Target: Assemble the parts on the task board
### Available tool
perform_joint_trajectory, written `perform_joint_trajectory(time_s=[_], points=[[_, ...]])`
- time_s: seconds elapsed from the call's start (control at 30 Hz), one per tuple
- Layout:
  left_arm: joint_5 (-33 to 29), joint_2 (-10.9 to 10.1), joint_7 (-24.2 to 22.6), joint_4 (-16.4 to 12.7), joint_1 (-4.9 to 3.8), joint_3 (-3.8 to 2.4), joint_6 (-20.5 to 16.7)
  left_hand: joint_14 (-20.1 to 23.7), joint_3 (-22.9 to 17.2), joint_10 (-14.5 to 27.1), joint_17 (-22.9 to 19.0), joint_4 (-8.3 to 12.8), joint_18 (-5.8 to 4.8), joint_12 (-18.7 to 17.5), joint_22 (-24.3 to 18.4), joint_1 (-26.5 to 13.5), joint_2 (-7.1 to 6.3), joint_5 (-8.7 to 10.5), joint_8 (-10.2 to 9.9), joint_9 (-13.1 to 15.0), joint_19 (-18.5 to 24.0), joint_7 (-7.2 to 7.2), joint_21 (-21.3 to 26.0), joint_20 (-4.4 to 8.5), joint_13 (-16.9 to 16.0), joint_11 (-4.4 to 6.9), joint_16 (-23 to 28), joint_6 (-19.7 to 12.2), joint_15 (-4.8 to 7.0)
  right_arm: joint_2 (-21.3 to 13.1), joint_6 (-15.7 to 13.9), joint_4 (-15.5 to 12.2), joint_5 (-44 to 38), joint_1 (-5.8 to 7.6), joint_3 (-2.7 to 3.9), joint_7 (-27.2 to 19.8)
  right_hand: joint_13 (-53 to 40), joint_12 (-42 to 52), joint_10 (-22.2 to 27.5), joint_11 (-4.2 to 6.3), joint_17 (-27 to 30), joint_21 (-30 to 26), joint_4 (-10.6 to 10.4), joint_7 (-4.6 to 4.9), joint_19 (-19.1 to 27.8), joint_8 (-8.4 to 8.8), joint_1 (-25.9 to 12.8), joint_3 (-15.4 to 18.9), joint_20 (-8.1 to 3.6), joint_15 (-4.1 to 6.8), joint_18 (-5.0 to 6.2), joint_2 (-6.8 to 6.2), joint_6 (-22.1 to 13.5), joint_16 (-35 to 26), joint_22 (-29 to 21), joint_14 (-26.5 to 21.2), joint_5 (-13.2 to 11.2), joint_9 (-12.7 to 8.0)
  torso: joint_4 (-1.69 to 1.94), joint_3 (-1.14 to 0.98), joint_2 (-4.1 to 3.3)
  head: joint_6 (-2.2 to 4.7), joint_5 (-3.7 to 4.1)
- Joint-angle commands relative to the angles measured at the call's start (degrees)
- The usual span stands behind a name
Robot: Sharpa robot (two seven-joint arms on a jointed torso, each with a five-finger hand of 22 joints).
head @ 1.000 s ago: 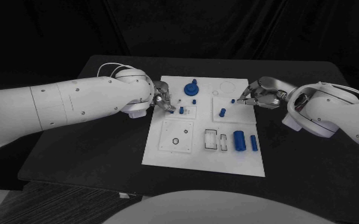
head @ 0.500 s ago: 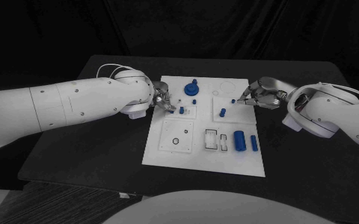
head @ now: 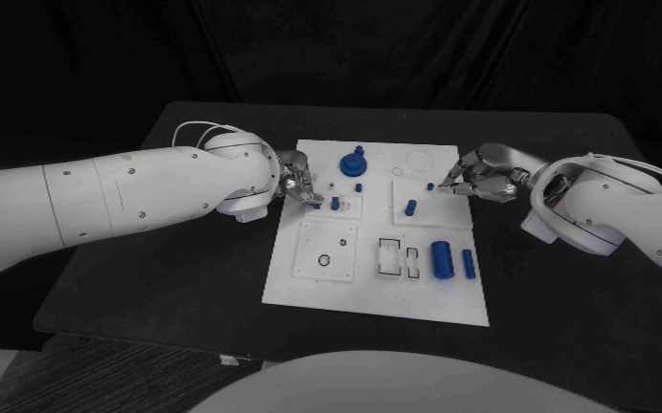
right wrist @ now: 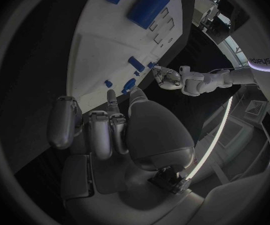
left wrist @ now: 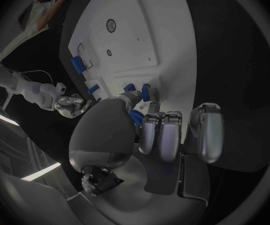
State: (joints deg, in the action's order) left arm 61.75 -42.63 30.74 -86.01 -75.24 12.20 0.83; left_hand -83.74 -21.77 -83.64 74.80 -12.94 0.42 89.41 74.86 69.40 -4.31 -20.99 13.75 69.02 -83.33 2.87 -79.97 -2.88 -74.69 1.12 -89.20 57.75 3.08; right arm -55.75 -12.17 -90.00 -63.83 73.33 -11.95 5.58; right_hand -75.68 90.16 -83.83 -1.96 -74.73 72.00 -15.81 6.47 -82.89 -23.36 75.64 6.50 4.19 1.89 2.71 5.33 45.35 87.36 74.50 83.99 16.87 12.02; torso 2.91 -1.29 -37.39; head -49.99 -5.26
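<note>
The white task board (head: 370, 274) lies in the middle of the table. A blue gear-like part (head: 353, 162) stands near its far edge, small blue pegs (head: 409, 206) stand in its middle, and two blue cylinders (head: 442, 258) lie at the near right. My left hand (head: 297, 188) is over the board's left edge with its fingers curled; its thumb (left wrist: 144, 105) presses a small blue part (left wrist: 137, 117) against them. My right hand (head: 472, 182) is at the board's right edge and has its fingertips beside a small blue peg.
A black ring (head: 323, 261) sits in a square plate at the board's near left, and empty rectangular slots (head: 390, 256) lie beside the cylinders. Bare black table (head: 180, 279) surrounds the board on all sides.
My left arm has sunk slightly and its hand has stayed in place. The right hand stays where it was.
</note>
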Motion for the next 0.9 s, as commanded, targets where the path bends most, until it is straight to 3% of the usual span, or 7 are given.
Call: perform_joint_trajectory(time_s=[0.03, 0.9], points=[[0.2, -0.04, -1.21, -0.27, 0.09, -0.04, -1.7, -6.26, -3.03, -6.36, 15.2, 1.5, 2.2, 0.59, 11.69, 0.42, -0.04, -1.98, -0.01, 0.5, 0.33, -1.02, 0.0, 0.24, -15.31, 0.49, -0.8, 1.12, 0.82, -0.04, -0.34, 0.05, -0.06, -0.19, 0.03, 0.42, -14.32, -0.16, -6.17, -0.06, -12.01, -0.95, -0.02, 0.1, 0.4, -1.18, 1.34, 1.2, 0.03, 0.03, 1.5, 0.39, 0.05, -0.93, 9.69, 4.89, 1.13, 0.58, 0.02, 0.0, 0.03, -0.01, -0.06], [3.27, 0.21, -1.07, -0.12, 0.18, -0.03, -0.28, -6.26, -2.94, -6.36, 15.2, 1.34, 2.22, 0.59, 11.67, -0.09, -0.08, -1.78, 0.05, 0.5, 0.35, -0.99, 0.05, 0.26, -15.31, 0.47, -0.8, 1.4, 0.83, 0.12, -0.11, 0.31, -0.06, -0.38, 0.03, 0.43, -14.32, -0.16, -6.17, -0.07, -11.97, -1.11, -0.06, 0.11, 0.45, -1.17, 1.42, 1.23, 0.04, 0.02, 1.53, 0.42, 0.03, -0.98, 9.65, 4.88, 1.32, 0.56, -0.05, -0.02, 0.01, -0.01, -0.26]])
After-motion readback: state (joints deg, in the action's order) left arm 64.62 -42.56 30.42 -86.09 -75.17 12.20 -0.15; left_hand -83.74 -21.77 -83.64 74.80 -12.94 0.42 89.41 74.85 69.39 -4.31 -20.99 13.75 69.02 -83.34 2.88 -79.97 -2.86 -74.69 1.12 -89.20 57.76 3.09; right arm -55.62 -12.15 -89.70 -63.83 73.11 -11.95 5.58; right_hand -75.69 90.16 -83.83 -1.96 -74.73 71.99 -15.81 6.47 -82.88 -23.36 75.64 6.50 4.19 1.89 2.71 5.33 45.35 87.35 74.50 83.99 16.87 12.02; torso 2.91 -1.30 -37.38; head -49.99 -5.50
